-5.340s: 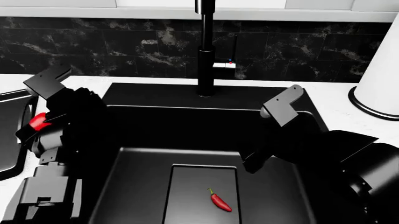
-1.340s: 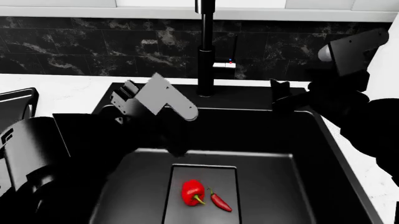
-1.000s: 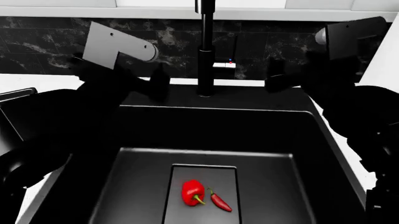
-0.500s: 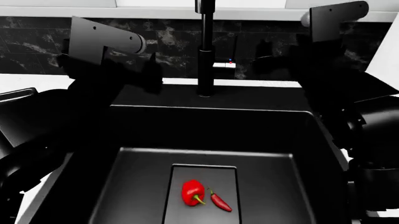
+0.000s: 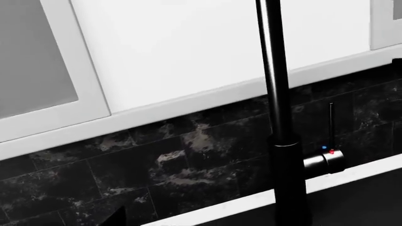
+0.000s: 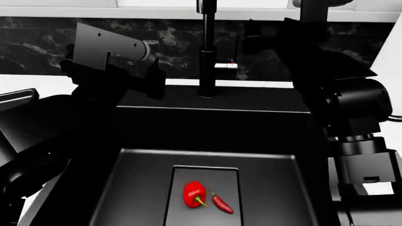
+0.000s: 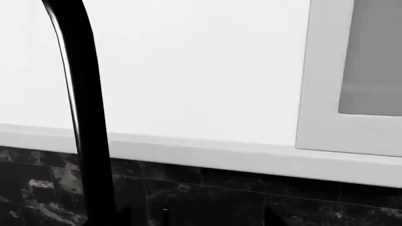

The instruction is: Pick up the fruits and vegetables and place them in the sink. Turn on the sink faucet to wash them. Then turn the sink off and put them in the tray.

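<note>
**Pepper and chili in the sink, both arms raised toward the faucet**

Nearest in the head view, the red bell pepper (image 6: 194,193) and the slim red chili (image 6: 221,203) are seen lying side by side on the drain plate (image 6: 204,175) at the bottom of the sink (image 6: 276,141), the chili just to the right of the pepper. Neither is held.

Farther back, the left gripper (image 6: 152,77) is raised over the sink's rear left edge, and the right gripper (image 6: 254,40) is held higher, near the lever block (image 6: 227,65) of the sink faucet (image 6: 207,52). Whether either jaw pair is wide or narrow cannot be told; the fingers are lost in black.

A corner of the tray (image 6: 16,97) is shown at the far left on the white counter (image 6: 37,82). Behind, dark marbled backsplash tile (image 5: 188,150) and white cabinets (image 7: 207,70) are shown.
</note>
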Robot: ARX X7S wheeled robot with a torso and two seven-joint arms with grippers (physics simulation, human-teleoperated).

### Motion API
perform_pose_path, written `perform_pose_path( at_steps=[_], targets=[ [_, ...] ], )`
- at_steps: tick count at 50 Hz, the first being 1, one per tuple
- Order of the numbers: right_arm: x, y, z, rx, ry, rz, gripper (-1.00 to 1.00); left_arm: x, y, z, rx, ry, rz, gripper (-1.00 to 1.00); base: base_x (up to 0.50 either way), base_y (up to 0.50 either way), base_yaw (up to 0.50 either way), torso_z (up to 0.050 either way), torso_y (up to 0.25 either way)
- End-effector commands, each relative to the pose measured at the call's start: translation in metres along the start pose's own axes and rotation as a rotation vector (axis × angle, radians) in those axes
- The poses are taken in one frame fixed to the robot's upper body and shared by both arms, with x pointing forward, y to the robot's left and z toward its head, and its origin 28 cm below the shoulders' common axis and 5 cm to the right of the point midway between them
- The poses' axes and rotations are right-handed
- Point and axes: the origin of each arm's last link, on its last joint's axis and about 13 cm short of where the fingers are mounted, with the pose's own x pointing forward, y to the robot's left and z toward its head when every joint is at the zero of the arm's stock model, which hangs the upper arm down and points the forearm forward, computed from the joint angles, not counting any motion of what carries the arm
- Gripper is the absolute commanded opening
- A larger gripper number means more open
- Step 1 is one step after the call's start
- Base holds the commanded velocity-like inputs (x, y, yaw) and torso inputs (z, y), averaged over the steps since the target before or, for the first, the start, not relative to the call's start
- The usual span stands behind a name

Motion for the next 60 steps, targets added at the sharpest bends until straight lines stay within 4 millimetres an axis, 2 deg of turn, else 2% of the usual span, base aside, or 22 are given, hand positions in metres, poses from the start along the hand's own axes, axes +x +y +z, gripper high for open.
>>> perform_pose_path(
  at_steps=[1, 5, 10, 27, 38, 47, 60],
  targets=[
    [0.011, 0.008, 0.001, 0.05, -0.023, 0.036, 1.0, 0.001, 0.001, -0.003, -0.002, 0.003, 0.009, 1.0, 0.0, 0.0, 0.0, 0.0, 0.0],
    [0.016, 0.01, -0.002, 0.049, -0.013, 0.039, 1.0, 0.001, 0.001, -0.004, -0.001, 0.004, 0.01, 1.0, 0.0, 0.0, 0.0, 0.0, 0.0],
    [0.034, 0.02, -0.012, 0.058, 0.013, 0.092, 1.0, 0.0, -0.001, -0.003, 0.009, -0.033, 0.009, 1.0, 0.0, 0.0, 0.0, 0.0, 0.0],
    [0.049, 0.025, -0.023, 0.035, 0.037, 0.097, 1.0, -0.002, -0.002, -0.003, 0.008, -0.067, 0.003, 1.0, 0.0, 0.0, 0.0, 0.0, 0.0],
    [0.049, 0.027, -0.034, 0.051, 0.039, 0.057, 1.0, -0.004, -0.001, -0.003, -0.001, -0.095, -0.008, 1.0, 0.0, 0.0, 0.0, 0.0, 0.0],
    [0.05, 0.032, -0.034, 0.077, 0.034, 0.116, 1.0, -0.006, -0.001, -0.002, 0.001, -0.11, -0.009, 1.0, 0.0, 0.0, 0.0, 0.0, -0.161],
    [0.05, 0.031, -0.034, 0.08, 0.033, 0.109, 1.0, -0.007, -0.003, -0.002, 0.011, -0.124, -0.025, 1.0, 0.0, 0.0, 0.0, 0.0, -0.055]
  ],
)
